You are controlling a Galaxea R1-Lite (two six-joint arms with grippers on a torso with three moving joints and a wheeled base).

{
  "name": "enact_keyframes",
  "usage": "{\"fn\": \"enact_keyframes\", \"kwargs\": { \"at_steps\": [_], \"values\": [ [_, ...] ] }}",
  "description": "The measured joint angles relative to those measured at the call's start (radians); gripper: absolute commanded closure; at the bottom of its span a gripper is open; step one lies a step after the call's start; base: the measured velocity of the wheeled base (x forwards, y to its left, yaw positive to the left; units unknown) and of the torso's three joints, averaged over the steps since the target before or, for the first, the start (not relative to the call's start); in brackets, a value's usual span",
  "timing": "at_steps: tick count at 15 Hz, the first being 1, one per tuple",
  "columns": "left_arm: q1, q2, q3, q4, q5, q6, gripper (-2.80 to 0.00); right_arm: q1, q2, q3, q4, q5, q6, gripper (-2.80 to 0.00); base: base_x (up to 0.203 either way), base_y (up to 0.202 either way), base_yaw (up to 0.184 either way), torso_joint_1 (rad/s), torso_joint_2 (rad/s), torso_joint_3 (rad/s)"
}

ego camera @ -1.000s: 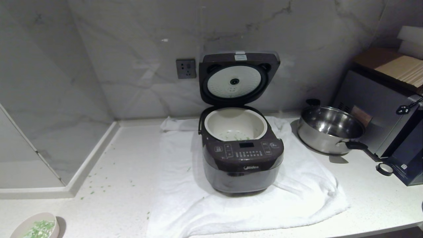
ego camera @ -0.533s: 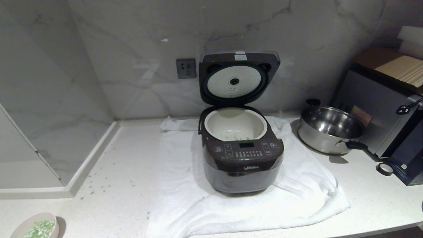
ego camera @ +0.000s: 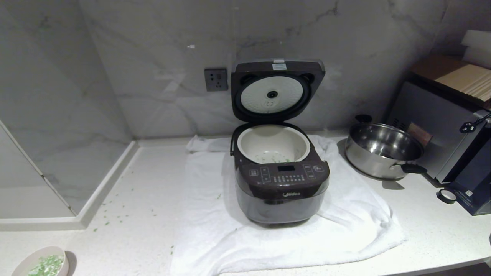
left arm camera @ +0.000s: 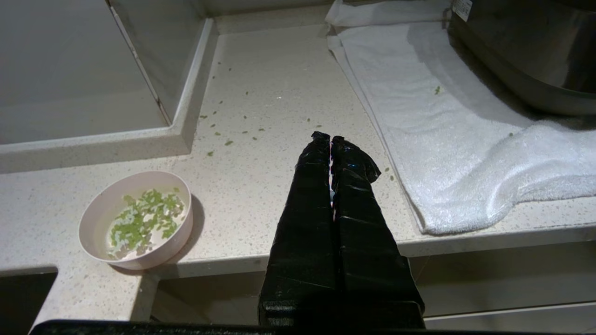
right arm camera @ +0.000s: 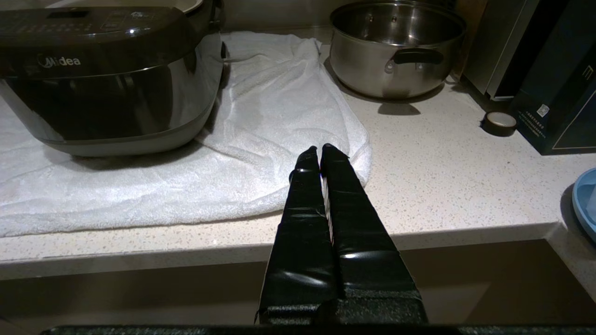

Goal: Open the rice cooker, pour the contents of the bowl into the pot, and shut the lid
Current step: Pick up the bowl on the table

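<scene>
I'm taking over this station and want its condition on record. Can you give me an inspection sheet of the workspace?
Surface: speckled white counter, green bits scattered at its left; white towel under the cooker.
Job's things: rice cooker with lid up, a few green pieces in its pot; pink bowl still holding green pieces, at the counter's front left.
Clutter: steel pot, tape roll, dark box.
Grippers: left gripper and right gripper shut, empty, at the counter's front edge.
Cables: black plug with its cord at the right, by the grey appliance.
Surroundings: marble wall, wall socket.
</scene>
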Motion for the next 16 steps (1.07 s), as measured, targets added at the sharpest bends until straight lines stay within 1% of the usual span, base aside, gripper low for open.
{"fn": "enact_keyframes", "kwargs": {
  "at_steps": [12,16],
  "values": [
    [0.000,0.000,0.000,0.000,0.000,-0.001,0.00,0.000,0.000,0.000,0.000,0.000,0.000,0.00,0.000,0.000,0.000,0.000,0.00,0.000],
    [0.000,0.000,0.000,0.000,0.000,-0.001,0.00,0.000,0.000,0.000,0.000,0.000,0.000,0.00,-0.003,-0.005,0.105,0.001,0.00,0.001]
  ]
}}
